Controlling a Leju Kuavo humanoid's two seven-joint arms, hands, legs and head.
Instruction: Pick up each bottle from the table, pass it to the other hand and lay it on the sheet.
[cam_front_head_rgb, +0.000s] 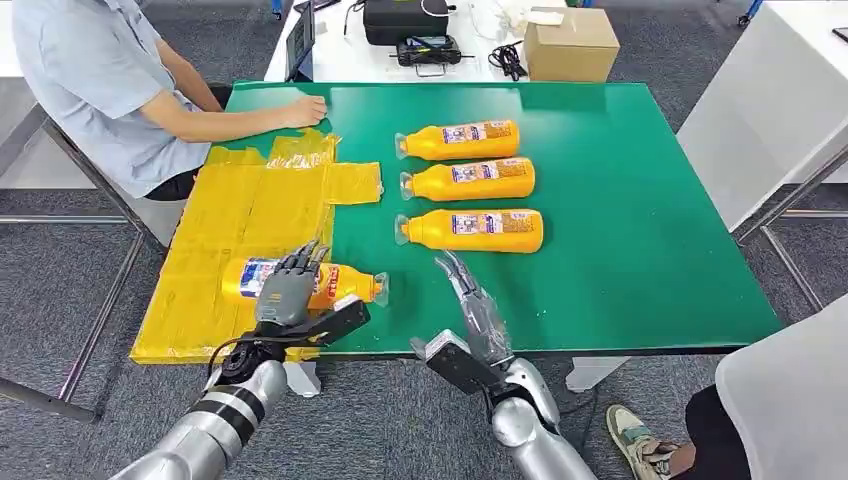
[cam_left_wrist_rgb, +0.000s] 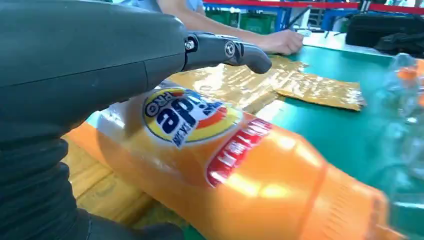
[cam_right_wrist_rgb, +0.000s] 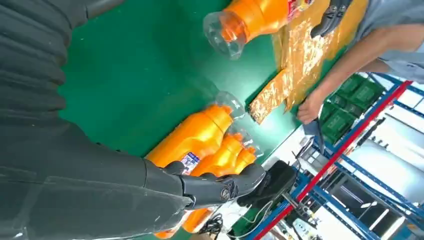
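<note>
Left hand: the left hand (cam_front_head_rgb: 288, 288) lies over the labelled body of an orange detergent bottle (cam_front_head_rgb: 345, 285), fingers draped across the top; in the left wrist view the index finger reaches above the label, apart from it. Whether the fingers actually clamp the bottle cannot be told.
Bottle under left hand: on its side, body on the yellow sheet (cam_front_head_rgb: 235, 215), clear cap (cam_front_head_rgb: 380, 289) past the sheet's edge over the green table (cam_front_head_rgb: 640, 200), pointing to 3 o'clock.
Right hand: the right hand (cam_front_head_rgb: 472, 300) is held flat with fingers straight and together, aimed at 11 o'clock, holding nothing, over the table's near edge.
Remaining bottles: three orange bottles lie on their sides in a column at the table's centre, far (cam_front_head_rgb: 458, 140), middle (cam_front_head_rgb: 468, 180) and near (cam_front_head_rgb: 470, 229), caps toward 9 o'clock, just beside one another. The near one sits at 12 o'clock from the right hand, apart from it.
Sheet: crinkled, taped yellow plastic covering the table's 9 o'clock side.
Person: seated at 10 o'clock, one hand (cam_front_head_rgb: 305, 110) resting on the table by the sheet's far edge.
Beyond table: cardboard box (cam_front_head_rgb: 570, 45) and a black case (cam_front_head_rgb: 405, 20) on a white bench at 12 o'clock.
</note>
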